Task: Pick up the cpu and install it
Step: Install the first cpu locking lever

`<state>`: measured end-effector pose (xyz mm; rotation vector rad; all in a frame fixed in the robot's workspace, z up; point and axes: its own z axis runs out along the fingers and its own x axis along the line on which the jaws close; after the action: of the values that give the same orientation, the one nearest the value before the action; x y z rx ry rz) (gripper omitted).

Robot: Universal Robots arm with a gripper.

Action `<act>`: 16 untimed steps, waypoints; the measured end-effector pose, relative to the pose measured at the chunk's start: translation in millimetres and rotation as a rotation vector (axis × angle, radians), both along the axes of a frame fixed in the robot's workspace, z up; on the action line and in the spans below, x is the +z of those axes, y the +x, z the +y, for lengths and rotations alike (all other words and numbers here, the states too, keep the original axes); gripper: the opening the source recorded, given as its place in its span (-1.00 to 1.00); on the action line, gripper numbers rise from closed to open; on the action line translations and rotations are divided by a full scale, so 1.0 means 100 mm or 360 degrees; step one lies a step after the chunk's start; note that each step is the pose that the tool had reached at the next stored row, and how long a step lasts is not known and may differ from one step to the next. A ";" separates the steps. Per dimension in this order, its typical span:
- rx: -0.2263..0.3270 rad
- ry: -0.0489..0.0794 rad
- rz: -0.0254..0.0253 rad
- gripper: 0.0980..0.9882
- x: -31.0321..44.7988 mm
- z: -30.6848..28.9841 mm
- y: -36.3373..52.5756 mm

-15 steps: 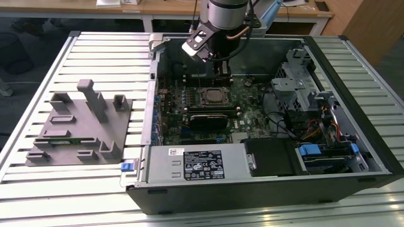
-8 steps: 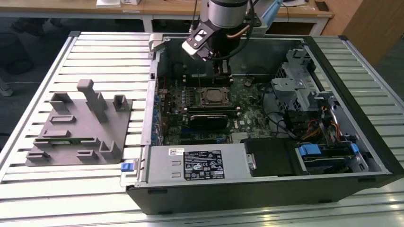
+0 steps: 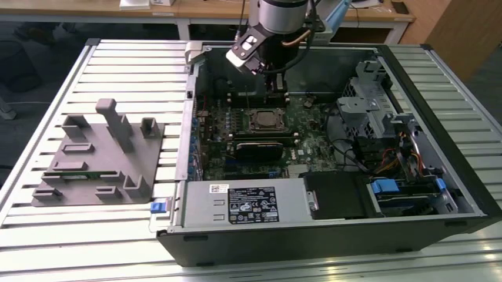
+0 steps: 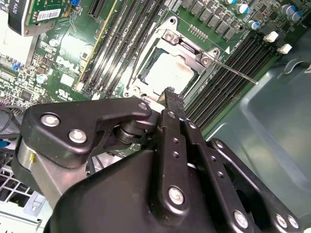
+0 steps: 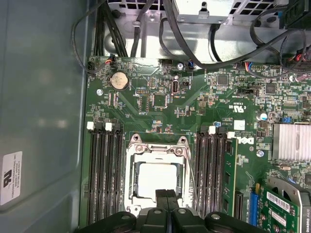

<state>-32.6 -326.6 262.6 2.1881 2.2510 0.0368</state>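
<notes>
The cpu (image 3: 267, 120) lies flat in the socket (image 3: 267, 109) on the motherboard (image 3: 314, 147), just above the middle of the exterior view, inside the open computer case (image 3: 439, 88). In both wrist views its pale metal top (image 5: 158, 178) (image 4: 170, 74) sits square within the metal frame, so the pick and the placing look done. The gripper (image 5: 165, 195) hangs just above the socket's edge (image 4: 171, 95), with its fingers pressed together and nothing between them. The thin lever rod (image 4: 238, 73) juts out over the memory slots, so the socket looks unlatched. The grey tray (image 3: 79, 176) sits well apart, at the exterior view's left.
</notes>
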 end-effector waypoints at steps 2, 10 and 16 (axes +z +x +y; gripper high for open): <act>0.0000 0.0000 0.00003 -0.98 0.007 0.000 0.000; -0.0001 0.0000 0.00000 -0.98 0.071 0.000 0.000; -0.0001 0.0000 0.00000 -0.98 0.153 0.000 0.000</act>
<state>-32.6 -326.6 277.9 2.1888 2.2504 0.0368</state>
